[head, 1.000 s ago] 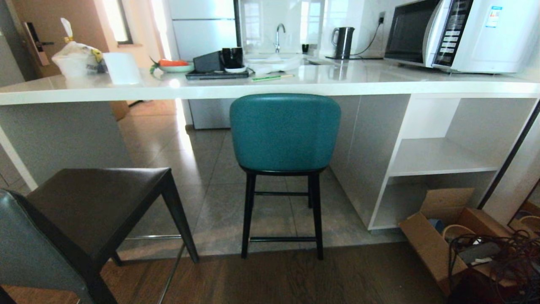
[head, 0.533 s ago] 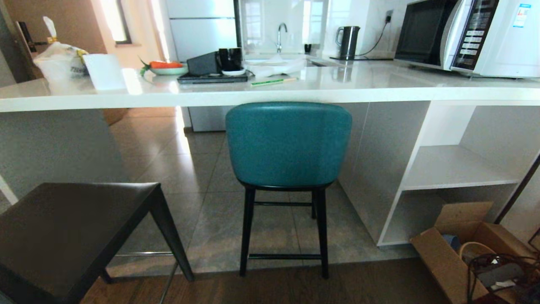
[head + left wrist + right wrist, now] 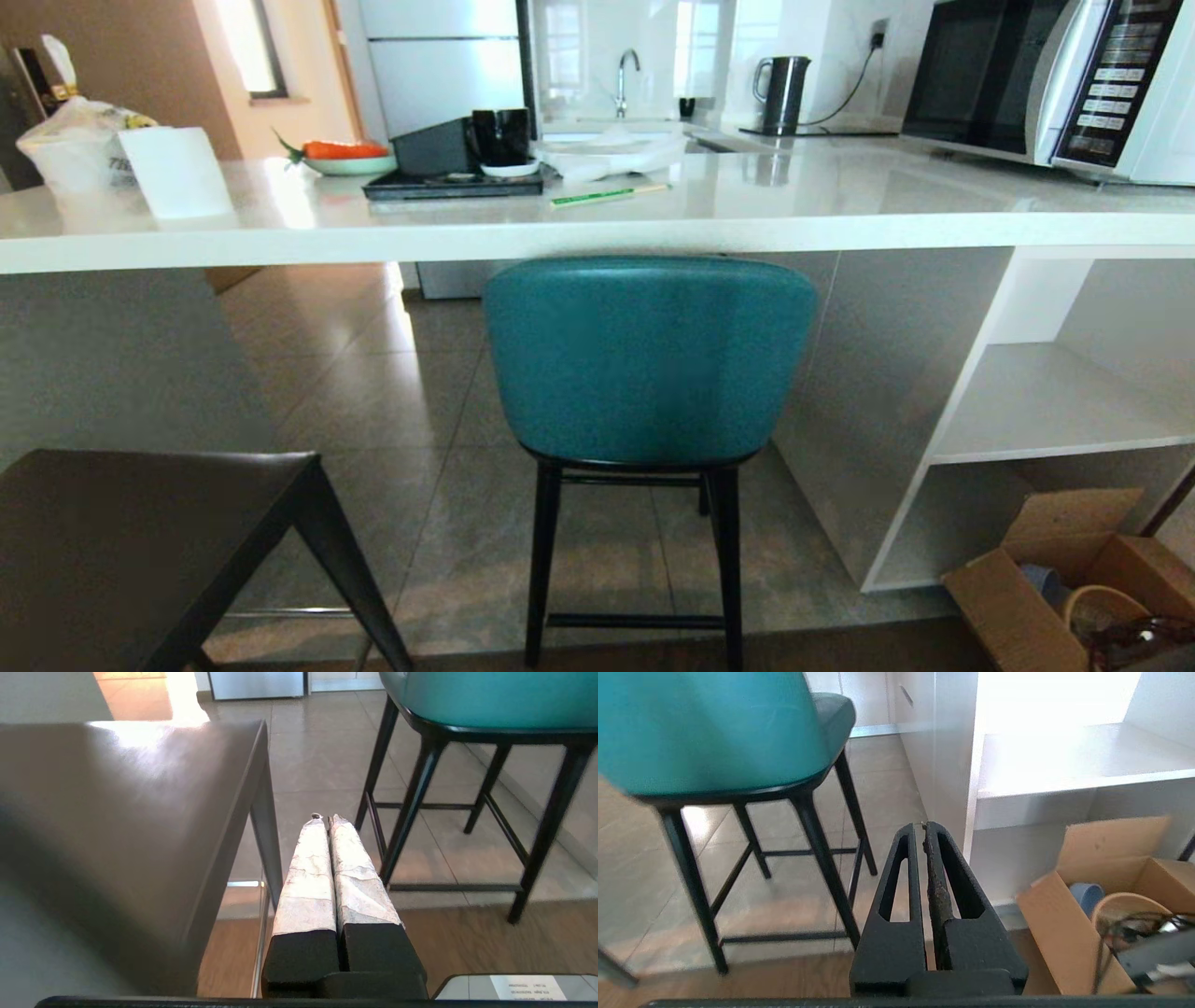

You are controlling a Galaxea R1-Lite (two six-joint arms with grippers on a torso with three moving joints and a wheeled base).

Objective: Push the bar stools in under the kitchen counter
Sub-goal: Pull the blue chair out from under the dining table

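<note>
In the head view the whole scene has slid down and swelled over the last second, so the camera has closed in on the counter [image 3: 597, 229] rather than anything on the floor shifting; the teal stool [image 3: 649, 359] now fills the middle, its back just below the counter's front edge and its rear legs near the line where tile meets wood; it looks only partly tucked in, while the dark stool [image 3: 140, 551] at lower left stands further out; neither arm shows here. On the counter sit a microwave [image 3: 1046, 79], a kettle [image 3: 782, 91], a tray with black cups [image 3: 453, 182] and a white bag [image 3: 75, 145]; none of it bears on the push.

In the left wrist view the left gripper [image 3: 325, 820] is clenched on nothing, hanging low between the dark stool's seat and the teal stool's black legs, touching neither.

In the right wrist view the right gripper [image 3: 923, 826] is likewise pressed closed and empty, near the teal stool's right legs; the white shelf unit [image 3: 1064, 779] and a cardboard box [image 3: 1101, 896] of clutter stand close on that side, so I judge there is little room to swing wide.
</note>
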